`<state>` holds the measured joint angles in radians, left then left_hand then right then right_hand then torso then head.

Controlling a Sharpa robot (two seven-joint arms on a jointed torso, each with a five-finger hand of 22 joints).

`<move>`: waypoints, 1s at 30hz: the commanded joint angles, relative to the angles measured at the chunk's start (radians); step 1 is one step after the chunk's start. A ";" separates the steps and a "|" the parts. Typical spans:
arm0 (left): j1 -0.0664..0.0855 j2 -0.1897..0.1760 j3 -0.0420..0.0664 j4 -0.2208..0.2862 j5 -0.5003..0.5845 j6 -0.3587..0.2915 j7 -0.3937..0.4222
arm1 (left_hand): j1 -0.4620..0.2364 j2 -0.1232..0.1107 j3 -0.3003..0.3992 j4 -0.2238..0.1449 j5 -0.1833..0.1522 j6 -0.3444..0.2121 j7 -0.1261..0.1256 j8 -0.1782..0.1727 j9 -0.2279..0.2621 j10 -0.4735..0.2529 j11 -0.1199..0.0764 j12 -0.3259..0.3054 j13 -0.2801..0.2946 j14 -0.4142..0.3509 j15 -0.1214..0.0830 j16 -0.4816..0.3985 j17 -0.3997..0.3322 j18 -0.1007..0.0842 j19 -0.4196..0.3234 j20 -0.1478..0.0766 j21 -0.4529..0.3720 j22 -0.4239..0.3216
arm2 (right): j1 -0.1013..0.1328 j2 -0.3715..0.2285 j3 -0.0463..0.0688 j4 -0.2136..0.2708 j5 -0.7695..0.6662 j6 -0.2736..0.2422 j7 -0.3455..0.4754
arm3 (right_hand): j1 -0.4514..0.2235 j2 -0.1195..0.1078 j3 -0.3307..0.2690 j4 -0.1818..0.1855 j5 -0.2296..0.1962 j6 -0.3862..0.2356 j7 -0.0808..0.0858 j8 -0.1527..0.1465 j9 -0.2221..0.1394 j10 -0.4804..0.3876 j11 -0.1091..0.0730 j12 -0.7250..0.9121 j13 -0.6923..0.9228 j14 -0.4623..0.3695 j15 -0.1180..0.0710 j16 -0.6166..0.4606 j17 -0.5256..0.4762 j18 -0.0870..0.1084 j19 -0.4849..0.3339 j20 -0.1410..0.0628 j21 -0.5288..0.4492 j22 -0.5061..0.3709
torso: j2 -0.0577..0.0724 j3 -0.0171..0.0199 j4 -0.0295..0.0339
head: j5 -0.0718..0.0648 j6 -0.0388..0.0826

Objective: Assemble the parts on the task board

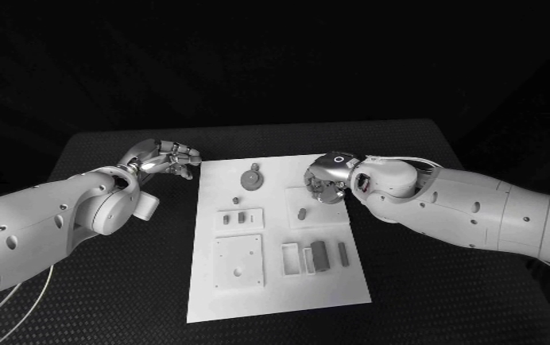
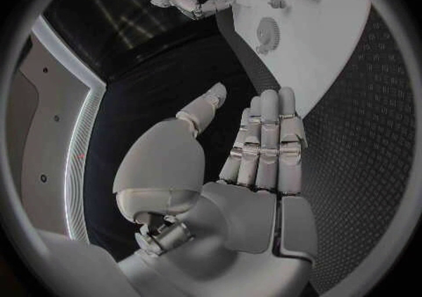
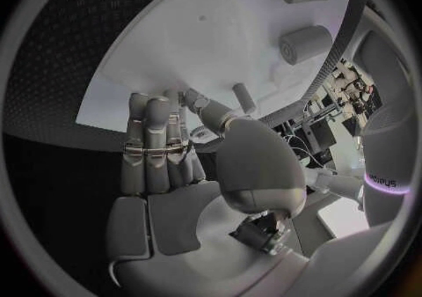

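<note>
Black table point(image 1: 114, 281), white task board point(image 1: 287, 297) with grey parts point(image 1: 319, 255).

The right hand point(image 1: 324, 180) covers part of the board point(image 1: 275, 281), so anything under its palm is hidden. Its fingertips point(image 1: 322, 195) are too small in the head view to tell whether they touch the board. The small parts point(image 1: 303, 213) near that hand can be made out as cylinders. In the left wrist view the board point(image 2: 308, 43) is cut off by the circle's rim.
</note>
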<state>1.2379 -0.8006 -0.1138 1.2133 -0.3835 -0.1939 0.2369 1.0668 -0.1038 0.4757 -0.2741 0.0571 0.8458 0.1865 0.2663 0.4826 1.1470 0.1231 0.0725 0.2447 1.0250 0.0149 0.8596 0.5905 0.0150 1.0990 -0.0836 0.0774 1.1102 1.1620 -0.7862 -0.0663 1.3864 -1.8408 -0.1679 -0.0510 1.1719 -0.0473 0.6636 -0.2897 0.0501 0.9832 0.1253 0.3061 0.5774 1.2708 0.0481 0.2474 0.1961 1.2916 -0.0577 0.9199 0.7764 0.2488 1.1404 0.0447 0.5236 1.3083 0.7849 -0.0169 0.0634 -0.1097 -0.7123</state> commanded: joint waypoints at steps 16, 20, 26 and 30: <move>0.001 0.001 0.001 0.002 0.006 -0.001 0.008 | -0.010 -0.003 -0.008 -0.007 -0.006 -0.020 0.010 -0.003 -0.005 -0.019 0.004 -0.004 0.001 -0.004 0.004 -0.007 -0.001 0.010 0.003 0.003 -0.007 -0.004 | -0.025 -0.004 -0.017 0.009 -0.118 -0.012 -0.031 | 0.018 -0.035 0.001 -0.004 0.001 0.063 -0.020 0.017 0.000 0.063 -0.026 0.003 0.020 0.015 -0.031 0.088 0.036 0.013 0.037 -0.025 0.068 0.027 | 0.000 -0.0003 -0.0001 | -0.006 -0.019; 0.001 0.000 0.001 0.003 0.006 -0.002 0.008 | -0.010 -0.003 -0.008 -0.007 -0.006 -0.020 0.010 -0.003 -0.005 -0.020 0.004 -0.004 0.001 -0.004 0.004 -0.007 -0.001 0.010 0.003 0.003 -0.007 -0.004 | -0.029 -0.001 -0.019 0.003 -0.119 -0.026 -0.030 | 0.023 -0.034 0.005 -0.004 0.001 0.064 -0.020 0.016 -0.001 0.063 -0.026 0.001 0.020 0.013 -0.031 0.092 0.037 0.013 0.035 -0.026 0.075 0.027 | 0.000 -0.0006 -0.0001 | -0.007 -0.020; 0.001 0.000 0.001 0.002 0.006 -0.002 0.008 | -0.010 -0.003 -0.008 -0.007 -0.006 -0.020 0.010 -0.003 -0.005 -0.020 0.004 -0.004 0.000 -0.004 0.004 -0.007 -0.001 0.010 0.003 0.003 -0.007 -0.004 | -0.031 -0.001 -0.019 0.004 -0.117 -0.046 -0.024 | 0.025 -0.029 0.008 -0.003 0.001 0.062 -0.019 0.014 -0.001 0.063 -0.026 -0.005 0.020 0.014 -0.030 0.098 0.038 0.013 0.034 -0.027 0.085 0.026 | 0.000 0.0006 0.0001 | -0.007 -0.020; 0.001 0.002 0.001 0.002 0.006 -0.001 0.009 | -0.010 -0.003 -0.008 -0.007 -0.006 -0.020 0.011 -0.003 -0.005 -0.021 0.005 -0.004 0.000 -0.004 0.005 -0.007 -0.001 0.010 0.003 0.003 -0.007 -0.004 | -0.031 -0.001 -0.019 0.007 -0.116 -0.071 -0.021 | 0.025 -0.026 0.007 -0.004 0.000 0.063 -0.019 0.014 0.000 0.065 -0.026 -0.007 0.020 0.015 -0.031 0.105 0.039 0.013 0.035 -0.028 0.094 0.026 | 0.000 0.0002 0.0003 | -0.007 -0.020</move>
<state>1.2379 -0.8007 -0.1139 1.2132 -0.3833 -0.1964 0.2369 1.0668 -0.1038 0.4702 -0.2797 0.0571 0.8304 0.1961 0.2663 0.4789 1.1343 0.1286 0.0725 0.2444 1.0216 0.0181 0.8556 0.5906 0.0149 1.0989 -0.0834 0.0740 1.1078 1.1437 -0.7919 -0.0764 1.3992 -1.9368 -0.2516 -0.0693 1.1884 -0.0808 0.6667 -0.2924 0.0500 1.0396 0.1081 0.3211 0.5740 1.3318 0.0233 0.2444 0.2179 1.3131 -0.0825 1.0207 0.8147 0.2488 1.1760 0.0198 0.6144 1.3081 0.7849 -0.0169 0.0634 -0.1164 -0.7324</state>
